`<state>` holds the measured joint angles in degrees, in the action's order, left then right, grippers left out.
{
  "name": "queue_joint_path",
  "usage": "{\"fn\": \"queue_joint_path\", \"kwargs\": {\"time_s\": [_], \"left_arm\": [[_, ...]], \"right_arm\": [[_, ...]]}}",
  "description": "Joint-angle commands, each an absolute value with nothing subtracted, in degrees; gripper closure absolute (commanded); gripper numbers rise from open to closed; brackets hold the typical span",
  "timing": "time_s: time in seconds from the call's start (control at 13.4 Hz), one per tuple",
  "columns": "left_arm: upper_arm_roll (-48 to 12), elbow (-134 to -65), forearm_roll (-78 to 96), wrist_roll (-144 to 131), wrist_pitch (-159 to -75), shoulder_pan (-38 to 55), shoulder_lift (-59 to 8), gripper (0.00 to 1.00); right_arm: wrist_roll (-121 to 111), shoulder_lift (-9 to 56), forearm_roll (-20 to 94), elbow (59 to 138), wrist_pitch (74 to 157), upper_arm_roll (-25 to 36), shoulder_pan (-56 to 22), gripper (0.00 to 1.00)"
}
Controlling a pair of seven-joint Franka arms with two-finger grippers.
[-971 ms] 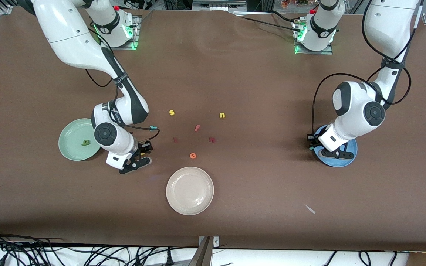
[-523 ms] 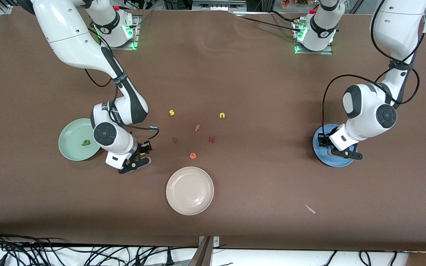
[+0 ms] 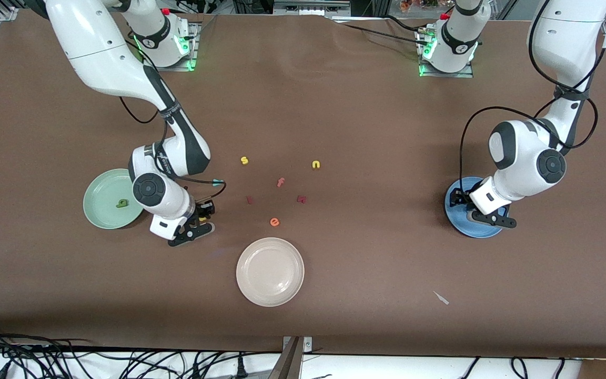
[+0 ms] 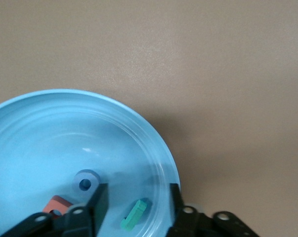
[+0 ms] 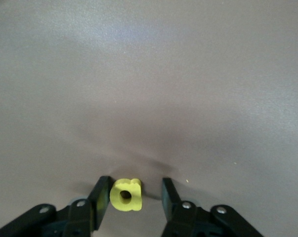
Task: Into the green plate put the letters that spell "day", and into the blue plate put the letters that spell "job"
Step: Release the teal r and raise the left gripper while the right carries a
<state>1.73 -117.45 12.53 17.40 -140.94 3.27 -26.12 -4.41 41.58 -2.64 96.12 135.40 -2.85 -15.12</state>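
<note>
My left gripper (image 4: 137, 192) hangs open just over the blue plate (image 4: 64, 133), which lies at the left arm's end of the table (image 3: 484, 231). The teal j (image 4: 135, 215) lies loose in the plate between the fingers, with the blue o (image 4: 85, 181) and salmon b (image 4: 57, 206) beside it. My right gripper (image 5: 135, 186) is down at the table beside the green plate (image 3: 98, 210), open around the yellow a (image 5: 125, 195); one finger touches it, the other stands apart. The dark green d (image 3: 122, 203) lies in the green plate. The teal y (image 3: 219, 182) lies on the table.
A cream-white plate (image 3: 270, 271) sits nearer the front camera, mid-table. Loose letters lie in the middle: yellow s (image 3: 244, 160), yellow n (image 3: 316, 165), salmon f (image 3: 281, 182), orange e (image 3: 274, 222) and two dark red pieces (image 3: 301, 199). A white scrap (image 3: 441, 298) lies nearer the front edge.
My left gripper shifted farther over the blue plate and opened, dropping the teal j into it. My right gripper's fingers drew closer around the yellow a.
</note>
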Motion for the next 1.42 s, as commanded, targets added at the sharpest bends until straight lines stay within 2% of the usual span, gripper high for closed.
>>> {"fn": "queue_joint_path", "kwargs": {"time_s": [0.0, 0.15, 0.45, 0.52, 0.6, 0.82, 0.9, 1.12, 1.34], "left_arm": [[1.76, -121.62, 12.83, 18.46, -140.98, 2.81, -21.65, 0.0], [1.76, -126.71, 12.74, 18.37, -140.71, 1.76, -14.62, 0.0], [1.67, -126.74, 12.74, 18.55, -140.54, 0.44, -7.84, 0.0], [1.41, -126.91, 12.74, 18.54, -139.32, 0.53, -5.3, 0.0], [1.41, -126.74, 12.66, 18.37, -135.65, 0.53, -2.66, 0.0], [1.67, -125.95, 9.87, 18.37, -126.85, 0.44, 4.99, 0.0], [1.67, -123.51, 6.28, 18.11, -123.17, 0.44, 6.58, 0.0], [1.85, -109.12, 3.18, 15.74, -104.03, 0.53, 6.59, 0.0], [0.97, -100.93, 0.7, 11.18, -94.34, 0.61, 6.42, 0.0]], "right_arm": [[-3.35, 40.61, -3.16, 99.05, 135.62, -3.08, -14.77, 0.53], [-2.46, 40.61, -3.16, 99.14, 135.62, -3.16, -14.85, 0.55], [-2.37, 40.69, -3.16, 99.32, 135.79, -3.16, -15.21, 0.62], [-2.37, 40.69, -3.16, 99.32, 135.79, -3.16, -15.21, 0.69], [-2.46, 40.69, -3.16, 99.23, 135.79, -3.16, -15.29, 0.73], [-2.55, 40.69, -2.99, 98.62, 135.62, -3.16, -15.21, 0.75], [-2.72, 40.61, -2.99, 97.74, 134.83, -3.16, -15.21, 0.76], [-2.81, 39.12, -2.72, 94.49, 128.25, -3.08, -14.59, 0.77], [-3.69, 36.13, -2.81, 95.1, 124.38, -0.45, -14.5, 0.8]]}}
